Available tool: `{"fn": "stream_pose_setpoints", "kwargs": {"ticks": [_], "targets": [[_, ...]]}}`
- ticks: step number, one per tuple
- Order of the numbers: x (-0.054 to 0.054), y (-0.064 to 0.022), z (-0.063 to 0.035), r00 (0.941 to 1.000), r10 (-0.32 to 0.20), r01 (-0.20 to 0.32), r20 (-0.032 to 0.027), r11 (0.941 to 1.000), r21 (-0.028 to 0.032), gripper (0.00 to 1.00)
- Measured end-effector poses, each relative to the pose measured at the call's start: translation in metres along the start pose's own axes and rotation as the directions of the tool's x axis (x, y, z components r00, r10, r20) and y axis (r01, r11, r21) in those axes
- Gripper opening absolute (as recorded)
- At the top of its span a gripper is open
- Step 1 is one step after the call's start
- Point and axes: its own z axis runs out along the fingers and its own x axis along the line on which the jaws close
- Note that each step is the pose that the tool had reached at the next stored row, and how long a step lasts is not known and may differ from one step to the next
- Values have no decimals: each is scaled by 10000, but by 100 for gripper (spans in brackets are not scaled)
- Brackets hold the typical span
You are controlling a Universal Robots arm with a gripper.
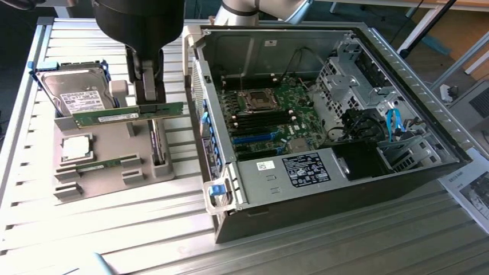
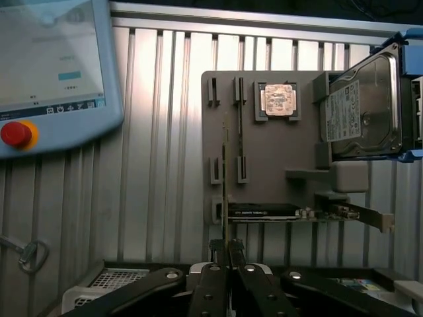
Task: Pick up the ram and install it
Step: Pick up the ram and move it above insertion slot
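The ram [image 1: 107, 117] [image 2: 225, 185] is clamped between the gripper [image 1: 149, 102] [image 2: 227, 247] fingers, which are pressed together on its two flat faces. The hold is a little off centre, toward the end nearer the computer case [image 1: 397, 172]. The stick stands on its long edge with its green face and label turned toward the exterior camera. Its long axis runs nearly level across that view: one end points to the exterior view's left, and the other, slightly higher, points right toward the case. In the wrist view it is seen edge-on as a thin line reaching straight out from the fingertips. It hangs above the grey tray [image 1: 114, 183] [image 2: 264, 165], not seated in any of its slots. In the exterior view it crosses in front of the lower edge of the hard drive [image 1: 77, 94] [image 2: 363, 109], which stands at the tray's far end. Below it in the tray lie the square silver processor chip [image 1: 77, 148] [image 2: 277, 100] and a second green stick [image 1: 99, 166] [image 2: 239, 125] in its holders, parallel to the held one. An expansion card [image 1: 157, 149] [image 2: 264, 212] stands on edge along the side nearest the case. The case lies open on the slatted metal table [image 1: 114, 229] [image 2: 152, 165], with its motherboard [image 1: 267, 114] exposed. A teach pendant [image 2: 53, 66] with a red button rests on the table, well apart from the tray.
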Motion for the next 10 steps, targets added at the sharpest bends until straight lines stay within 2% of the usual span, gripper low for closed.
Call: {"fn": "stream_pose_setpoints", "kwargs": {"ticks": [2,6,10], "targets": [[0,2,-2,10000,-4,4,-1,10000,32,12],[0,-6,-3,10000,-4,4,0,10000,34,12],[3,-78,-7,10000,-5,5,0,10000,35,12]]}}
